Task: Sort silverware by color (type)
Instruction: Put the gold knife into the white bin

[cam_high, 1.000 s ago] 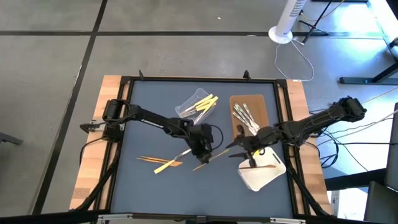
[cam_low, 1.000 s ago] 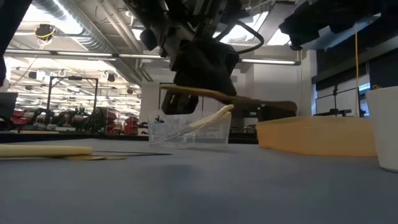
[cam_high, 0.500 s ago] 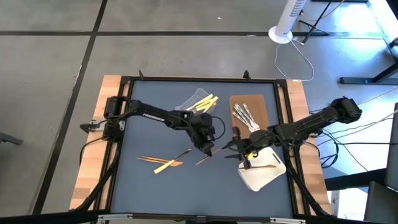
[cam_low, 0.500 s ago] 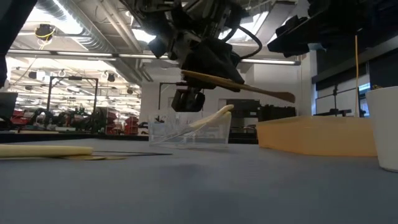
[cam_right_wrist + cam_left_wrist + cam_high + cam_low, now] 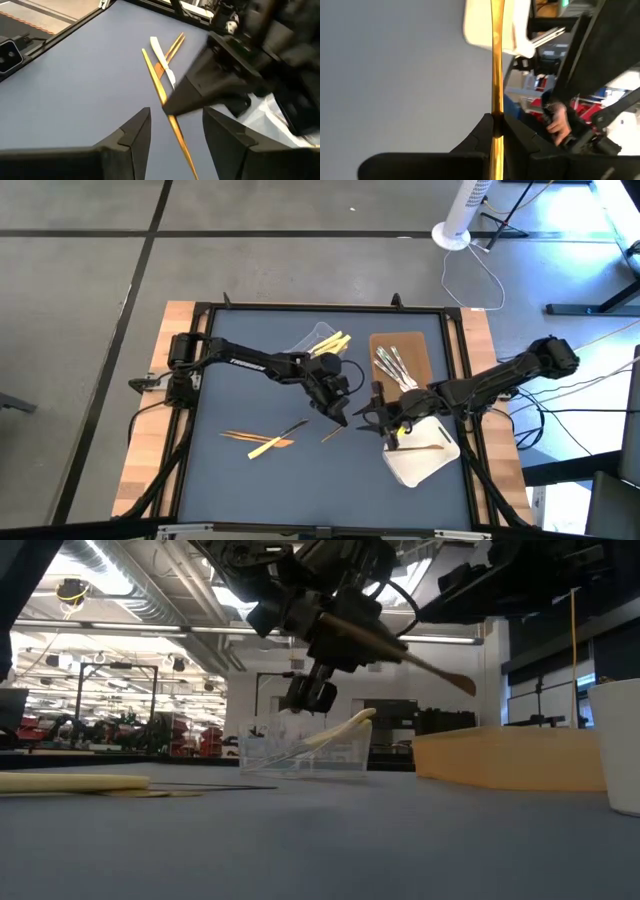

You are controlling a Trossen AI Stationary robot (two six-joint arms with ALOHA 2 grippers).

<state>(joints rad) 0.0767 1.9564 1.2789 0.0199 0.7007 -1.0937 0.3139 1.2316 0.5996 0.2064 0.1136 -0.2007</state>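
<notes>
My left gripper (image 5: 337, 413) hovers over the middle of the blue mat, shut on an orange-brown utensil (image 5: 420, 662). My right gripper (image 5: 373, 418) is open just to its right; its fingers stand on either side of that utensil's free end (image 5: 181, 141) without touching it. Pale yellow utensils (image 5: 328, 346) lean in the clear tub (image 5: 305, 748). Silver ones (image 5: 395, 367) lie on the brown tray (image 5: 385, 345). One orange-brown utensil (image 5: 430, 448) lies on the white tray (image 5: 410, 468). A yellow and two orange-brown ones (image 5: 262, 441) lie on the mat. My left gripper pinches the orange-brown utensil's shaft (image 5: 496, 111) between its two fingers, which stand across it. The utensil is lifted clear of the mat and slants, its free spoon-like end (image 5: 464, 686) lower and pointing toward the white tray.
The trays sit on the mat's right half, the brown one (image 5: 510, 756) farther back and the white one (image 5: 626, 745) nearer. The tub stands at the far middle. A black frame (image 5: 320, 308) edges the mat. Bare mat lies near the front left (image 5: 230, 485).
My left gripper has risen and shifted toward the far right, tipping the orange-brown utensil from about level to a slant with its free end lower. My right gripper has moved left toward it, and its fingers now flank the utensil's free end.
</notes>
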